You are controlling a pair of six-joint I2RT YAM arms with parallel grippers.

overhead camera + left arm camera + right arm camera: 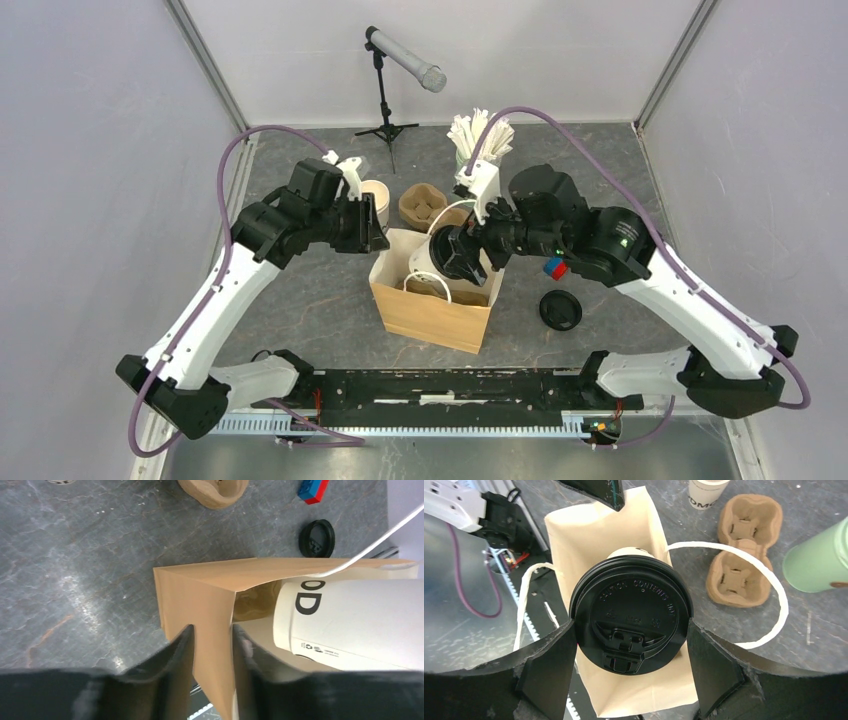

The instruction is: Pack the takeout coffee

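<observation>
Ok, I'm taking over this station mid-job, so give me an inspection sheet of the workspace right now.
Surface: grey stone-patterned tabletop, no spills seen.
Job's things: takeout coffee, lid on, held at the mouth of the open paper bag.
Clutter: lidless cup stack, cardboard carrier, loose black lid, red-and-blue block, green container, white sticks.
Grippers: right gripper shut on the coffee; left gripper fingers straddle the bag's wall, clamping unclear.
Cables: purple cables, one arched over each arm; nothing snagged seen.
Surroundings: grey walls, microphone on a stand at the back.
</observation>
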